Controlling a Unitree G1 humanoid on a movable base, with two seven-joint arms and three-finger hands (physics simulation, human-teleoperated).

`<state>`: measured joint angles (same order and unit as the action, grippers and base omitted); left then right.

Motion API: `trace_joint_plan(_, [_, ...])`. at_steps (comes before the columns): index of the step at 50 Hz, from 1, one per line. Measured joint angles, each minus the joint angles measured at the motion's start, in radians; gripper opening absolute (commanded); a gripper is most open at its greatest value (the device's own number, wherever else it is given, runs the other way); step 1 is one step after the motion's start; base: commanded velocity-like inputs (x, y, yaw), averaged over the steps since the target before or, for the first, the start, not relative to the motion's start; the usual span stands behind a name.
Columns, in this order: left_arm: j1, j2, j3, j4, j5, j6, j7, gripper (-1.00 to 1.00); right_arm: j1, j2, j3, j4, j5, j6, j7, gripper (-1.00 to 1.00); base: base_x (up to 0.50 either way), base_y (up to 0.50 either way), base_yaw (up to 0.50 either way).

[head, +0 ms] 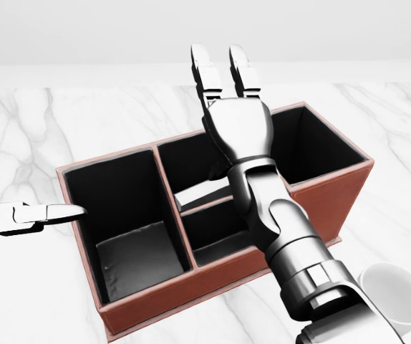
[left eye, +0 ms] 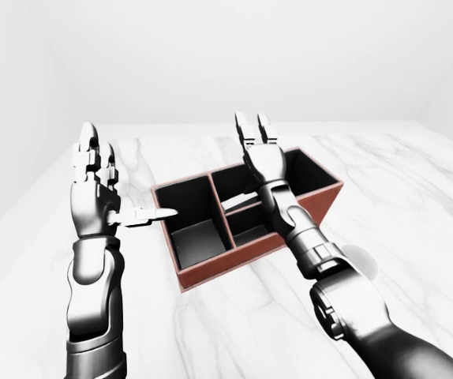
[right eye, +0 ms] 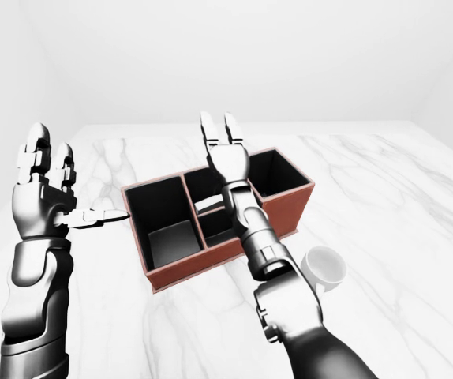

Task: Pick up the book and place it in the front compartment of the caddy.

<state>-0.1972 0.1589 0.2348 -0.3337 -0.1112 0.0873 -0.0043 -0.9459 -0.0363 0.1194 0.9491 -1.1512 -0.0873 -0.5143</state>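
The red-brown caddy (head: 191, 285) stands on the white marble table (left eye: 416, 205), with black-lined compartments. A white flat slab, possibly the book, lies in the back middle compartment; I cannot tell for sure. My right hand (head: 216, 129) is open and empty, fingers pointing up, hovering over the caddy's middle compartments with its thumb reaching left. My left hand (left eye: 120, 185) is open and empty, raised to the left of the caddy, its thumb pointing at the caddy's left wall.
A white cup (right eye: 325, 267) stands on the table just right of the caddy, beside my right forearm. The table's left edge (left eye: 21, 213) runs diagonally in the left-eye view. Plain white walls surround the table.
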Motion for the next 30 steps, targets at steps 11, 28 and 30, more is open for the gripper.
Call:
trace_joint_plan(11, [0.002, -0.001, -0.002, -0.001, 0.003, 0.0, -0.002, 1.0, 0.052, -0.003, -0.025, -0.134, 0.084, 0.0, 0.102, 1.0, 0.0, 0.0, 0.0])
trace_joint_plan(28, [0.009, -0.006, -0.005, -0.011, 0.008, 0.0, -0.006, 1.0, 0.179, 0.007, -0.053, -0.499, 0.275, 0.0, 0.324, 1.0, 0.0, 0.0, 0.0])
trace_joint_plan(30, [0.009, -0.006, -0.005, -0.014, 0.008, 0.0, -0.006, 1.0, 0.194, 0.01, -0.055, -0.545, 0.295, 0.0, 0.348, 1.0, 0.0, 0.0, 0.0])
